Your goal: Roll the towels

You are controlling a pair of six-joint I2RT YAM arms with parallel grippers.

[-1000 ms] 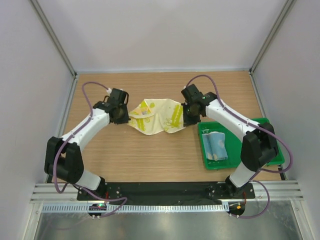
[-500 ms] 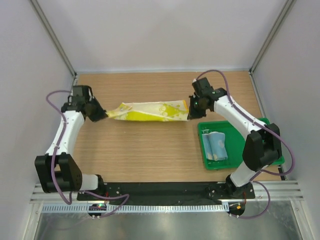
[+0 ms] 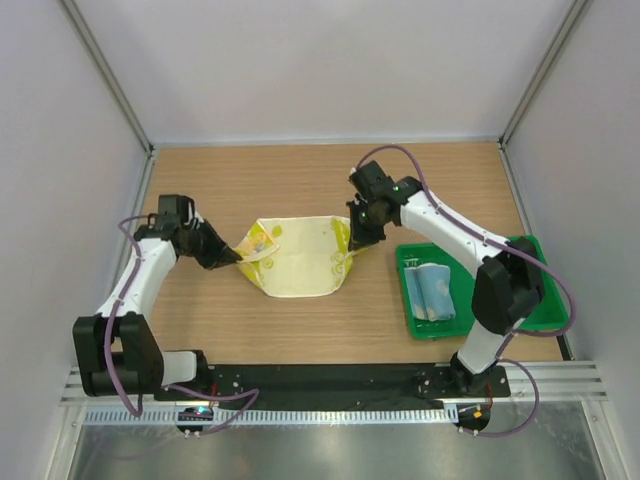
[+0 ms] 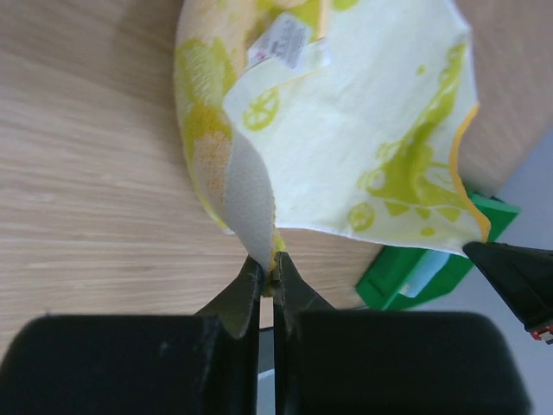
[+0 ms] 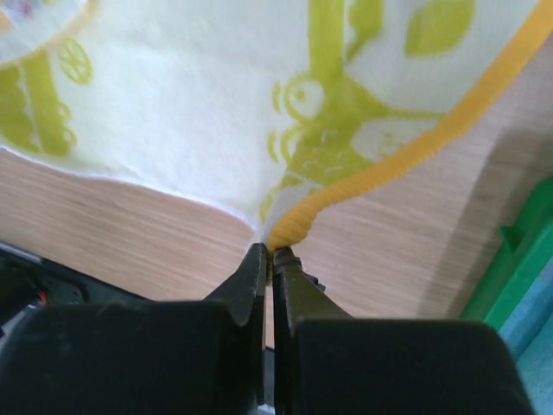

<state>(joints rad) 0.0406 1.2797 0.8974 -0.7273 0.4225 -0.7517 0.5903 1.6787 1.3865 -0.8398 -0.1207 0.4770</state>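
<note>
"The yellow towel (image 3: 300, 262) is held up over the middle of the table (image 3: 300, 180), is it not?"

"It is. One corner is pinched by the left gripper (image 4: 270, 272), and the orange-edged corner on the other side by the right gripper (image 5: 270, 255). Both pairs of jaws are pressed together on the cloth. The towel is seen sagging between them, and its lower fold appears to be resting on the wood."

"Why is it gripped by the corners?"

"Most likely so that it can be spread and laid flat; a slack, doubled cloth cannot be rolled neatly. The rolling of this towel is judged not yet begun."

"What else is found nearby?"

"A green tray (image 3: 464, 272) is set at the near right, and the blue towel (image 3: 432, 290) is lying in it, apparently rolled up already. The tray is just right of the right gripper, so care is needed if the cloth is drawn that way. A care label (image 4: 285, 39) is turned up near the left corner. Nothing else is seen to stand in the way."
</note>
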